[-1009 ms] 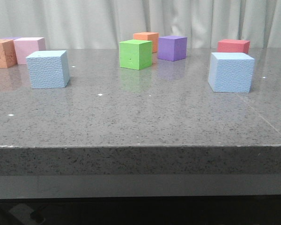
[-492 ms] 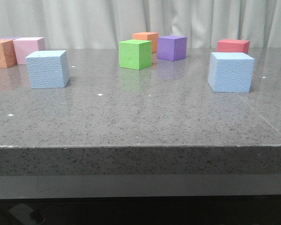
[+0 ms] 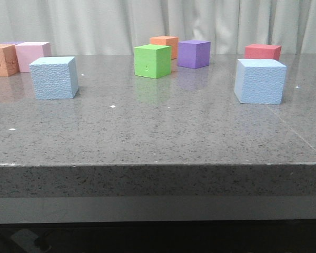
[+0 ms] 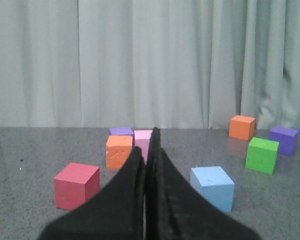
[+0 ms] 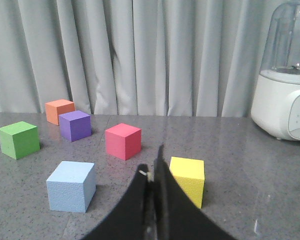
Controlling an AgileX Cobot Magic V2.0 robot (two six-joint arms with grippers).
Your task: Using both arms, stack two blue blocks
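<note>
Blue blocks sit well apart on the grey worktop [image 3: 158,132] in the front view: one on the left [image 3: 53,78], one on the right [image 3: 259,80], with a green cube [image 3: 152,61] and purple cube [image 3: 194,54] further back between them. Left wrist view: the left gripper [image 4: 149,150] has its fingers pressed together on nothing, a blue block just beside them. Right wrist view: the right gripper [image 5: 153,170], same deal, fingers together and empty, with the other blue block nearby and a yellow cube [image 5: 187,179] just beside them.
</note>
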